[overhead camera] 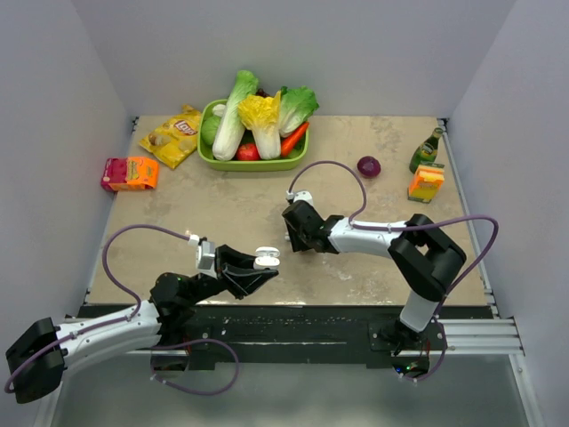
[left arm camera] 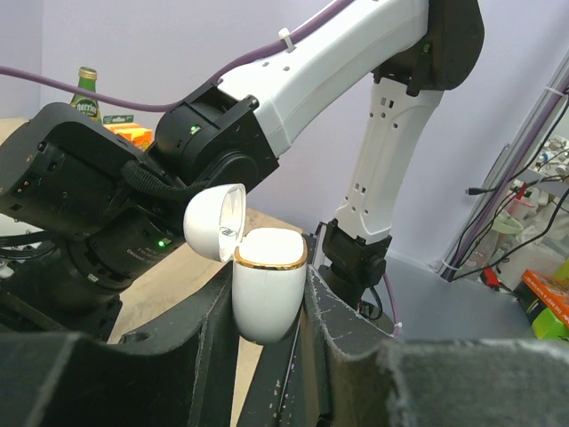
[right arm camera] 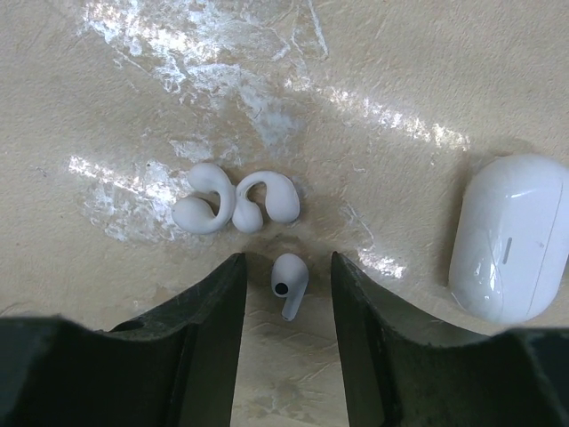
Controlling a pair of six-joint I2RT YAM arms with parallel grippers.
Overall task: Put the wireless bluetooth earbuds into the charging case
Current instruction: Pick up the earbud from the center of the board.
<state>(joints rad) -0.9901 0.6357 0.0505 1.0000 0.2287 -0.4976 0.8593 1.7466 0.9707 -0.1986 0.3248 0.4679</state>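
We find the left claw [left arm camera: 269, 277] closed on the charging case [left arm camera: 268, 298], with one finger pressed against each side of its body. The case stands upright at the centre of the left wrist view. Its lid [left arm camera: 213, 222] is swung open toward the upper left, and a gold band runs around the mouth. We cannot see into the case from this angle. In the top view, this claw and the case sit at lower centre, over the near edge of the bench [overhead camera: 222, 213].

The right claw [right arm camera: 286, 260] is open and points down at the bench. One earbud [right arm camera: 289, 283] lies flat between its two fingers at the lower centre of the right wrist view, with its stem toward the bottom of the frame. We note bare bench on each side of it; neither finger touches it.

Just above the earbud in that view lie two white hook-shaped pieces [right arm camera: 197, 214], close together. At the right edge lies a closed white case [right arm camera: 511, 240], well apart from the earbud.

Along the top of the top view we note:
- a green tray [overhead camera: 253, 164] of vegetables at centre;
- a yellow chip bag [overhead camera: 173, 135] and a red-orange carton [overhead camera: 129, 173] to the left;
- a red onion [overhead camera: 368, 166], a green bottle [overhead camera: 427, 149] and an orange juice box [overhead camera: 426, 183] to the right.
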